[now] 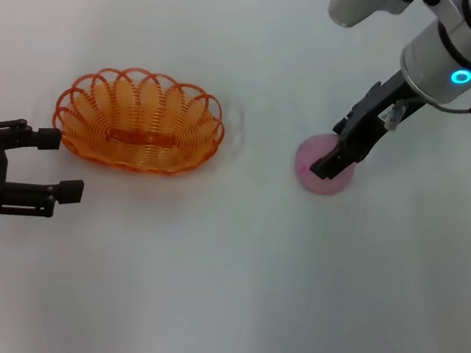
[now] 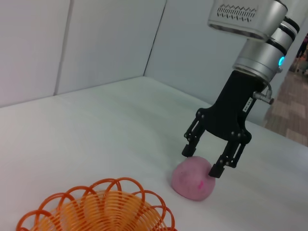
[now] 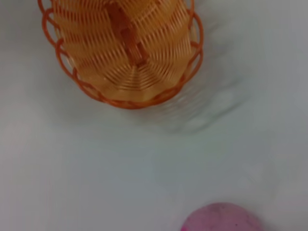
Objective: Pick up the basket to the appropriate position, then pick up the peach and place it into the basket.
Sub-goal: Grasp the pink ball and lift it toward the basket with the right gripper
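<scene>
- White table (image 1: 201,295) carries the basket (image 1: 140,120) at left and the peach (image 1: 325,166) at right.
- My right gripper (image 2: 202,161) straddles the peach, fingers spread: I should lower, then close evenly.
- My left gripper (image 1: 53,164) rests open near the basket.

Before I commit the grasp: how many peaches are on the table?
1. The peach lies right of the basket, under the open right claw. None inside the basket.

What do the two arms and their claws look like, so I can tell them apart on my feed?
Right arm: white and silver cylindrical links, a glowing cyan ring, a thin cable at the wrist, and a black two-finger right claw with a small white label. Left claw: matte black with blocky, angular fingers; its arm isn't visible.
</scene>
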{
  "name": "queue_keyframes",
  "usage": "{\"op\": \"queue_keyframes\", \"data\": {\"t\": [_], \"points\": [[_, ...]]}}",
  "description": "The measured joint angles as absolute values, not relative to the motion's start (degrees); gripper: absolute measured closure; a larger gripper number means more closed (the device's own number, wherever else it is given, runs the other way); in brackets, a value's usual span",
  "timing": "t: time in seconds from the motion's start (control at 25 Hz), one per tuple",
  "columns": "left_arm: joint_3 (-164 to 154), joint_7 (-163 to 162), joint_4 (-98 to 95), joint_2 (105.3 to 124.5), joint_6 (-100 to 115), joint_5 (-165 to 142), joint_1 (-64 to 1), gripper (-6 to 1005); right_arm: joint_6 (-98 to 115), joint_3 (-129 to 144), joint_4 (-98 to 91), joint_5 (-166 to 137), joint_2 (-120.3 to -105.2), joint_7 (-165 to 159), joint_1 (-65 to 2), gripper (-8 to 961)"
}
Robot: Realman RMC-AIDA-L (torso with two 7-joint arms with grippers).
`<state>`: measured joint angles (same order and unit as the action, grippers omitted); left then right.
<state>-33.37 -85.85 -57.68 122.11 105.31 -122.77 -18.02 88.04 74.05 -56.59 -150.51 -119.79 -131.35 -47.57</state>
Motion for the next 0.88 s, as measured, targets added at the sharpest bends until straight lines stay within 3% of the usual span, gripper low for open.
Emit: {"op": "queue_keyframes", "data": {"t": [0.2,0.6,0.88], "points": [[-33.47,-85.91,-57.68,122.2,105.31,-122.98,-18.02,106,88.43,74.8,-55.61,-150.54,-119.79,-131.06,-47.96,113],[-33.62,-85.96,-57.38,122.28,105.29,-123.19,-18.02,104,88.56,74.93,-55.71,-150.47,-119.79,-131.31,-47.99,551],[-33.62,-86.28,-57.33,122.28,105.29,-123.22,-17.84,104,88.64,74.6,-55.97,-150.47,-119.71,-131.31,-47.99,793]]}}
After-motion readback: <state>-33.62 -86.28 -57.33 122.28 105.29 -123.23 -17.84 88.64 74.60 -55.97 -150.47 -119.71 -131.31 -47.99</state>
